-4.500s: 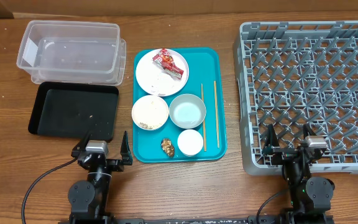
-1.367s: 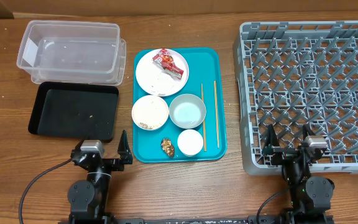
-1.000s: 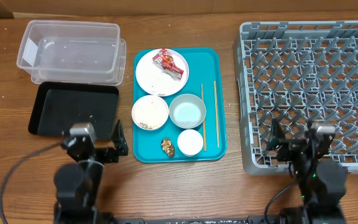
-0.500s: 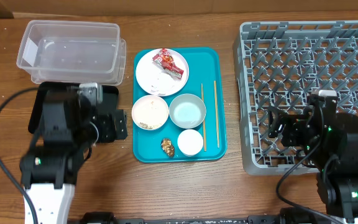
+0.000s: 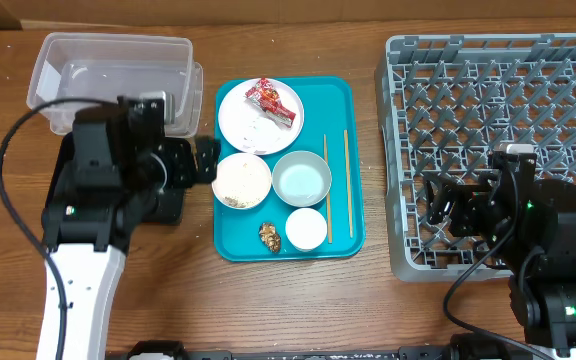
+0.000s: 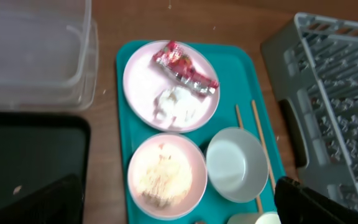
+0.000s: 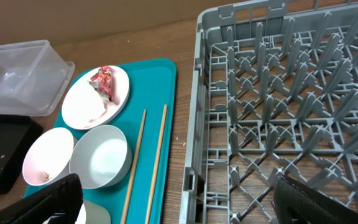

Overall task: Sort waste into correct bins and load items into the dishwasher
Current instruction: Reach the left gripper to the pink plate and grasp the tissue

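item: left gripper (image 5: 204, 165). jaws spread wide, holding nothing. it has lifted off its rest at the table's 7 o'clock edge and swung forward, and now hangs at 9 o'clock of the teal tray (image 5: 353, 100), just beside the white bowl (image 5: 241, 180).
item: right gripper (image 5: 444, 206). jaws spread wide, empty. it has risen from 5 o'clock to the near-left corner of the rack (image 5: 498, 110).
item: waste, unmoved. wrapper (image 5: 271, 102) on the plate (image 5: 230, 125) at the tray's 11 o'clock; rice (image 6: 176, 102) beside it and more in the white bowl; brown lump (image 5: 269, 235) at 7 o'clock.
item: dishes, unmoved. blue bowl (image 5: 301, 179) at centre, cup (image 5: 306, 228) at 6 o'clock, chopsticks (image 5: 347, 180) at 3 o'clock.
item: bins. clear tub (image 5: 108, 70) at the table's 10 o'clock, black tray (image 6: 30, 162) at 9 o'clock, both without sorted waste.
note: only the arms have changed; sorting looks just begun, with the left arm likely bound for the waste.
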Action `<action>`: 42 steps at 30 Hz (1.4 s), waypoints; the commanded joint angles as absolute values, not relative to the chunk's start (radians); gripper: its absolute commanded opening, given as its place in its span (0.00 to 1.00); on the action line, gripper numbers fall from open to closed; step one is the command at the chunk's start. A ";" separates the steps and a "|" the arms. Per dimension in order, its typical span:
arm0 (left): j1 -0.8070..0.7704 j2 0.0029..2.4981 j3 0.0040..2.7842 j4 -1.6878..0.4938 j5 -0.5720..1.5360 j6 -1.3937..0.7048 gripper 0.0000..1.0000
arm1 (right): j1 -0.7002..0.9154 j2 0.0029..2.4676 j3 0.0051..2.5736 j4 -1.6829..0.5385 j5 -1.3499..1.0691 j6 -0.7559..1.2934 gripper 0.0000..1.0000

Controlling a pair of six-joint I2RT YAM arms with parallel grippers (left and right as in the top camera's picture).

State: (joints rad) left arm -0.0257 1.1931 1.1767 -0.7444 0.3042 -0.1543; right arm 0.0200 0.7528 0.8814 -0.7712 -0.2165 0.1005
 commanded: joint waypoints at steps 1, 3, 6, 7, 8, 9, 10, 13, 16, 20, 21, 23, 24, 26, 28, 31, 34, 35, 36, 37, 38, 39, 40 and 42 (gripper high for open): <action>-0.056 1.297 1.273 -0.717 0.322 -0.171 0.99 | 0.017 0.749 0.912 -0.765 -0.226 0.102 1.00; -0.079 1.363 1.320 -0.706 0.290 -0.162 0.98 | 0.017 0.749 0.912 -0.765 -0.226 0.102 1.00; -0.128 1.459 1.375 -0.675 0.242 -0.099 0.97 | 0.017 0.750 0.911 -0.765 -0.226 0.102 1.00; -0.147 1.491 1.389 -0.661 0.218 -0.074 0.97 | 0.017 0.750 0.911 -0.765 -0.226 0.102 1.00; -0.166 1.521 1.401 -0.649 0.193 -0.057 0.98 | 0.017 0.749 0.911 -0.765 -0.226 0.102 1.00; -0.185 1.551 1.410 -0.637 0.171 -0.044 1.00 | 0.017 0.749 0.911 -0.766 -0.226 0.102 1.00; -0.202 1.579 1.415 -0.625 0.155 -0.035 1.00 | 0.017 0.750 0.911 -0.766 -0.226 0.102 1.00; -0.244 1.659 1.417 -0.587 0.141 -0.022 1.00 | 0.017 0.750 0.911 -0.766 -0.226 0.102 1.00; -0.266 1.742 1.417 -0.558 0.076 -0.023 0.97 | 0.017 0.754 0.911 -0.766 -0.226 0.102 1.00; -0.278 1.847 1.417 -0.526 0.026 -0.030 0.97 | 0.017 0.760 0.911 -0.773 -0.226 0.102 1.00; -0.278 1.869 1.417 -0.522 0.026 -0.030 0.97 | 0.017 0.762 0.911 -0.773 -0.226 0.102 1.00; -0.278 1.910 1.417 -0.522 0.026 -0.030 0.95 | 0.017 0.769 0.911 -0.774 -0.226 0.102 1.00; -0.278 1.929 1.417 -0.522 0.026 -0.030 0.95 | 0.017 0.770 0.911 -0.774 -0.226 0.102 1.00; -0.278 1.963 1.417 -0.518 0.026 -0.030 0.93 | 0.017 0.774 0.911 -0.775 -0.226 0.102 1.00; -0.278 1.992 1.417 -0.509 0.026 -0.030 0.91 | 0.017 0.776 0.911 -0.776 -0.226 0.102 1.00; -0.278 2.024 1.417 -0.480 0.026 -0.030 0.78 | 0.017 0.776 0.911 -0.777 -0.226 0.102 1.00; -0.278 2.036 1.417 -0.457 0.026 -0.051 0.62 | 0.017 0.776 0.911 -0.780 -0.226 0.102 1.00; -0.278 2.040 1.417 -0.450 0.026 -0.057 0.55 | 0.017 0.776 0.911 -0.781 -0.226 0.102 1.00; -0.278 2.040 1.417 -0.444 0.026 -0.060 0.46 | 0.017 0.776 0.911 -0.782 -0.226 0.102 1.00; -0.278 2.040 1.417 -0.439 0.026 -0.060 0.33 | 0.017 0.776 0.911 -0.784 -0.226 0.102 1.00; -0.278 2.040 1.417 -0.435 0.026 -0.060 0.23 | 0.017 0.776 0.911 -0.785 -0.226 0.102 1.00; -0.278 2.040 1.417 -0.433 0.026 -0.060 0.14 | 0.017 0.776 0.911 -0.785 -0.226 0.102 1.00; -0.278 2.040 1.417 -0.434 0.026 -0.060 0.07 | 0.017 0.776 0.911 -0.785 -0.226 0.102 1.00; -0.278 2.039 1.417 -0.437 0.025 -0.067 0.04 | 0.017 0.776 0.911 -0.785 -0.226 0.102 1.00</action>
